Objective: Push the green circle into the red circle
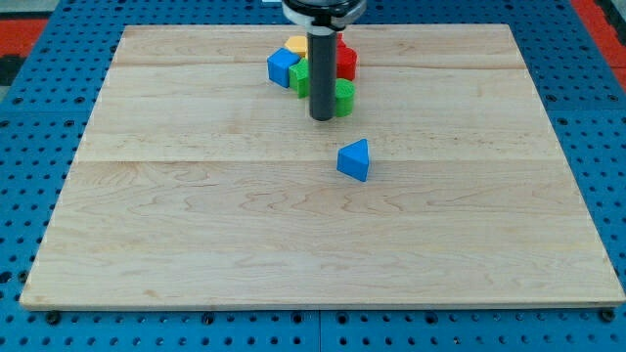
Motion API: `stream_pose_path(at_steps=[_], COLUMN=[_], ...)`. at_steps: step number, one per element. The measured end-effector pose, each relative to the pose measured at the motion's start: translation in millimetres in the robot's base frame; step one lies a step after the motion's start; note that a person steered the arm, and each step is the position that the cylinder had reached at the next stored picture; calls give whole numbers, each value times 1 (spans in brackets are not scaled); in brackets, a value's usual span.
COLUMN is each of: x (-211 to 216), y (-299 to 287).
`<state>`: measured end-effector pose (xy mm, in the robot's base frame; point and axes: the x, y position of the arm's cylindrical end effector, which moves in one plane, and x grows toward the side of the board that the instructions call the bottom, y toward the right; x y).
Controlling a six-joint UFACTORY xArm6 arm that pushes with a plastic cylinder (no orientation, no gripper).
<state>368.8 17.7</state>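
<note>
My tip (322, 118) rested at 9 o'clock of green circle (343, 97) — red circle (346, 62) at 12; no pincer fitted — bare rod.

A single camera looks down at a slant from the 6 o'clock edge of the wooden board (196, 254), facing toward 12 o'clock. It stands far enough back to take in the whole board (plus a margin of blue pegboard (29, 196)). No second view shares the scene.
</note>
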Motion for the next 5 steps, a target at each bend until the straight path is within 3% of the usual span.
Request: stream_pose_path(at_steps=[3,4,5], x=[4,-28,-28], y=[68,65,56])
